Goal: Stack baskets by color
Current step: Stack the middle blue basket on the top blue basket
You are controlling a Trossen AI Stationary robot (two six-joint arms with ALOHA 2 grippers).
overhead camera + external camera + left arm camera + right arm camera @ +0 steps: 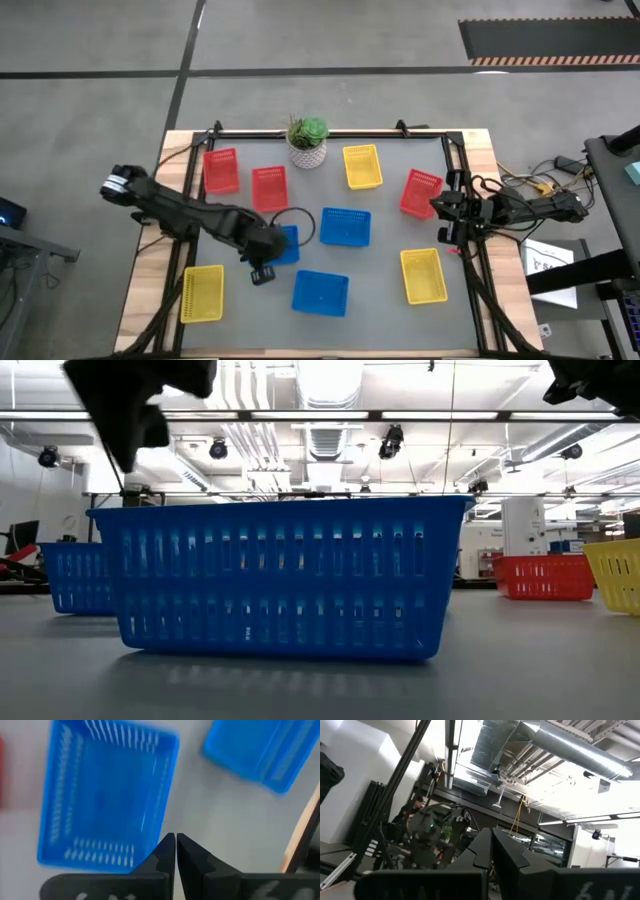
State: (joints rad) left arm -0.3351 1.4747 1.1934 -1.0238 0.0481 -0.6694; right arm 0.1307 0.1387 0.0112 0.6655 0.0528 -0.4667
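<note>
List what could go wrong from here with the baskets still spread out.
1. The left gripper is shut above the table by a blue basket; lowered that way, it would likely push the basket rather than grasp it.
2. The plant stands between a red basket and a yellow basket, so a careless sweep there could tip it.
3. The right gripper waits shut beside another red basket and may nudge it when starting.

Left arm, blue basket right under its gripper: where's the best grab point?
Probably the rim of a long wall, from above. The blue basket sits upright and open-topped, its thin mesh walls leaving a narrow edge to pinch, one finger inside, one outside. The left gripper, shut, hovers over the wall nearest the front blue basket, so that wall suits. The right gripper waits, shut, at the table's right edge.
</note>
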